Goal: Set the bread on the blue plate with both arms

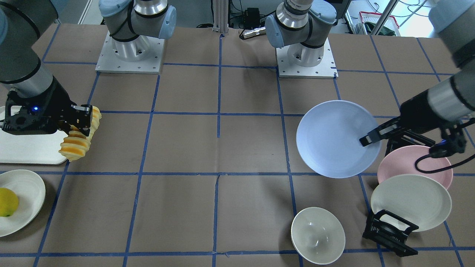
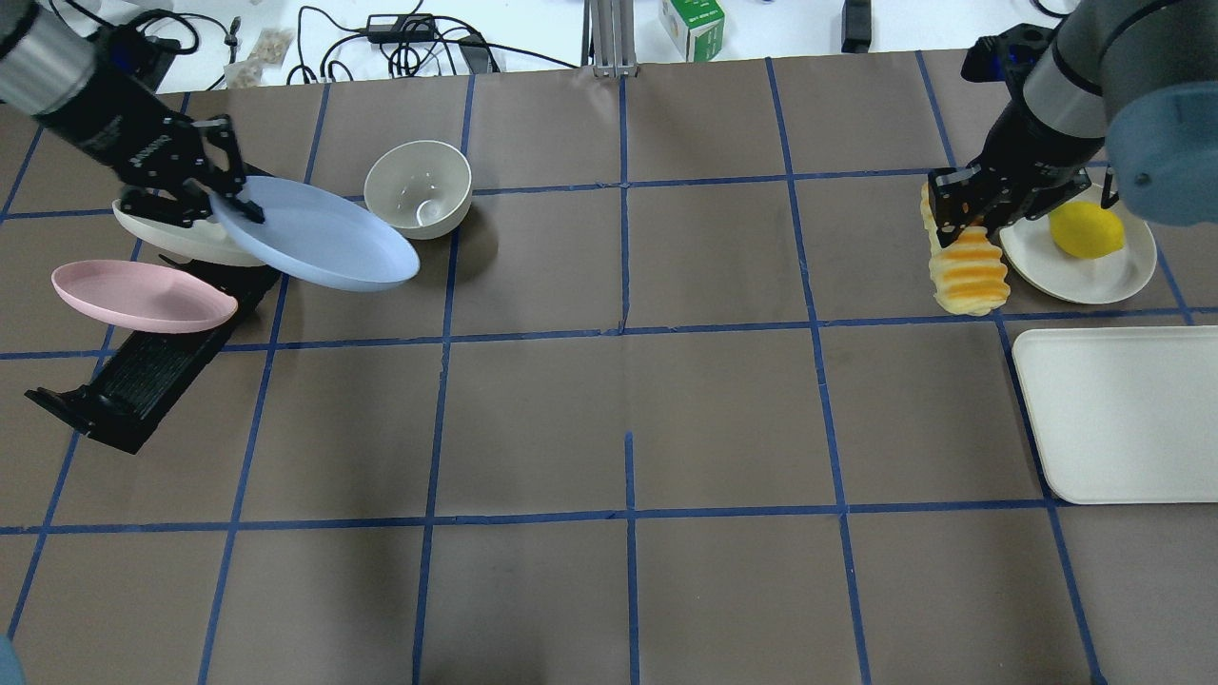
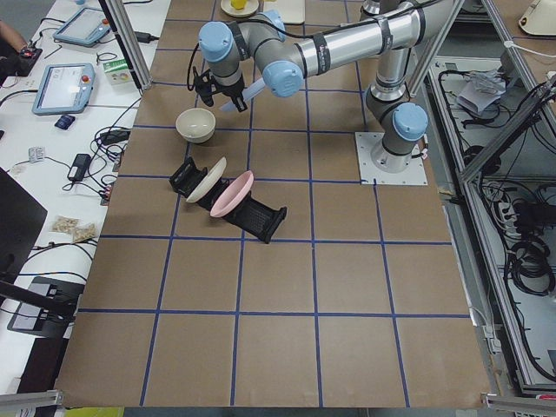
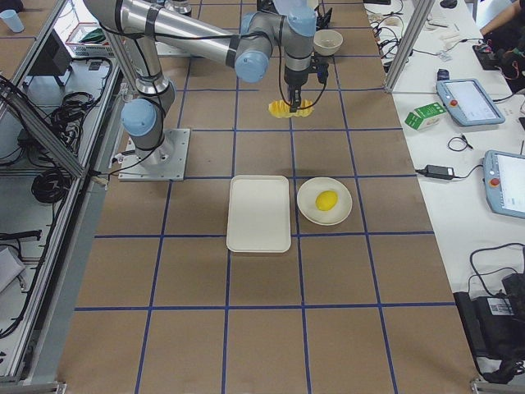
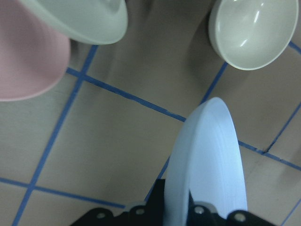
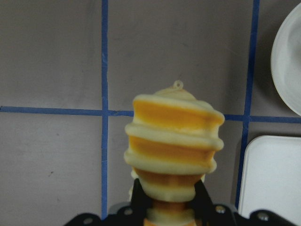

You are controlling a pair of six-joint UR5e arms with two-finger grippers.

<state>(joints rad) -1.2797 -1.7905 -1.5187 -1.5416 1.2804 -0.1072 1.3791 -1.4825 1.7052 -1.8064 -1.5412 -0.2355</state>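
My left gripper (image 2: pixel 233 195) is shut on the rim of the blue plate (image 2: pixel 319 238) and holds it tilted above the table; it also shows in the front view (image 1: pixel 365 140), with the plate (image 1: pixel 334 139) beside the rack. In the left wrist view the plate (image 5: pixel 207 165) stands edge-on between the jaws. My right gripper (image 2: pixel 961 214) is shut on the bread (image 2: pixel 966 271), a ridged yellow loaf with orange stripes, held above the table. The bread shows in the front view (image 1: pixel 76 144) and the right wrist view (image 6: pixel 171 141).
A pink plate (image 2: pixel 143 297) and a cream plate (image 2: pixel 181 243) stand in a black rack (image 2: pixel 133 385). A cream bowl (image 2: pixel 419 185) sits beside them. A white tray (image 2: pixel 1123 414) and a cream plate with a yellow lemon (image 2: pixel 1085 230) lie at the right.
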